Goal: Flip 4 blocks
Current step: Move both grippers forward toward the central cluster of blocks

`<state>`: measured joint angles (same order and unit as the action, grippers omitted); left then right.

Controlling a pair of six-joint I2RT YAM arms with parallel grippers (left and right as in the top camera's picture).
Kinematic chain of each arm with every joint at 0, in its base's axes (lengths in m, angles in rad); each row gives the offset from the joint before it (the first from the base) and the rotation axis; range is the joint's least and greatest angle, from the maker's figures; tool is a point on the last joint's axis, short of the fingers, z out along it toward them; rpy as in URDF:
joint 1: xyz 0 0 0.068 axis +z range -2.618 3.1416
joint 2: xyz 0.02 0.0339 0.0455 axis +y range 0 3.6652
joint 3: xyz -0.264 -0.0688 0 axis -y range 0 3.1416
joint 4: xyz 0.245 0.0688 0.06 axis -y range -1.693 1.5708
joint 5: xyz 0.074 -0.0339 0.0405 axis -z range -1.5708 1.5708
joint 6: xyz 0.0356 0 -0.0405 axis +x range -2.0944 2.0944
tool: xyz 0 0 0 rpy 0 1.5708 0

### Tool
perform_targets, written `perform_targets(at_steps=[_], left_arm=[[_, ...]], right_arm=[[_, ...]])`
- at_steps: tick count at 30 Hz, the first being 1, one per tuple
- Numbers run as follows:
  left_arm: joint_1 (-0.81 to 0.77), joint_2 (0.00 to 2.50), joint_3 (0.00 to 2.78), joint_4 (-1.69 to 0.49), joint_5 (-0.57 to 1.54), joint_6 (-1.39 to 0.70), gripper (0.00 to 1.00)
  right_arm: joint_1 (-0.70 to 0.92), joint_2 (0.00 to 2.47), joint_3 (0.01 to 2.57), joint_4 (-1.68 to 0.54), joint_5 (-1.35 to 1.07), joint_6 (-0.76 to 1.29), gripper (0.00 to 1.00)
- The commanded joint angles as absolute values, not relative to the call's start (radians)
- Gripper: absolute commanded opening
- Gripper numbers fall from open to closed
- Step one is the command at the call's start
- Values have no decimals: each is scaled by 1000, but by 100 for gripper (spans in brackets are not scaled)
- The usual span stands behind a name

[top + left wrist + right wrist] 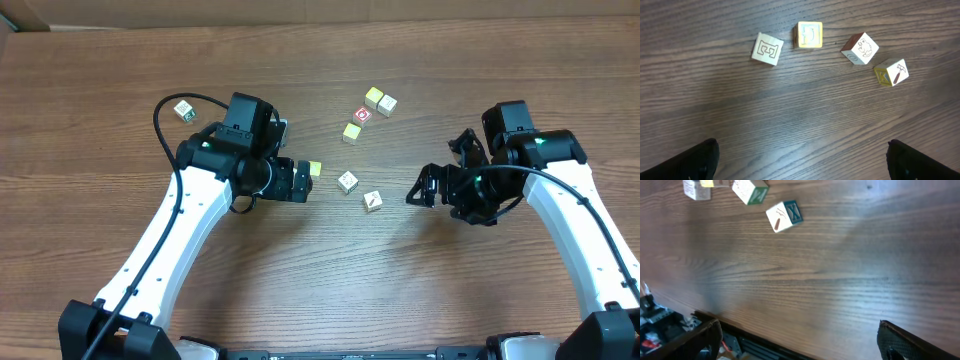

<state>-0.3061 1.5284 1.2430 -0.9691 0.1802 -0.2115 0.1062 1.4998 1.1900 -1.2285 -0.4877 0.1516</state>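
White arms (170, 230) carry black joints (245, 176) and cables (157, 115).

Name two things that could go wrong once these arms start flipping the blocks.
The pale yellow block seems to touch its cream neighbour, with the red cube close by; the wide-open left gripper may knock the wrong one. The hammer block lies between both arms, so the right gripper might clash with the left there.

Probably robot lab: left arm (165, 235), right arm (580, 230), wood-grain table (330, 290).
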Motion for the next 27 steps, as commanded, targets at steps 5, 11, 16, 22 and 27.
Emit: perform_targets(at_steps=[5,11,16,22,27], left_arm=[[-308,1533,1265,-964,195,-244,100],[-308,1533,1265,-958,192,-242,100],[-303,1534,1265,-976,36,-268,100],[-243,1534,1265,-977,31,-322,100],[-210,1534,1265,-971,26,-318,100]], right_arm=[[138,1497,1207,-1135,-476,92,98],[334,1537,1204,-1054,-252,106,96],[485,1611,1204,-972,-67,165,99],[492,1739,1204,-875,-68,237,93],[460,1790,1204,-806,-77,208,76]])
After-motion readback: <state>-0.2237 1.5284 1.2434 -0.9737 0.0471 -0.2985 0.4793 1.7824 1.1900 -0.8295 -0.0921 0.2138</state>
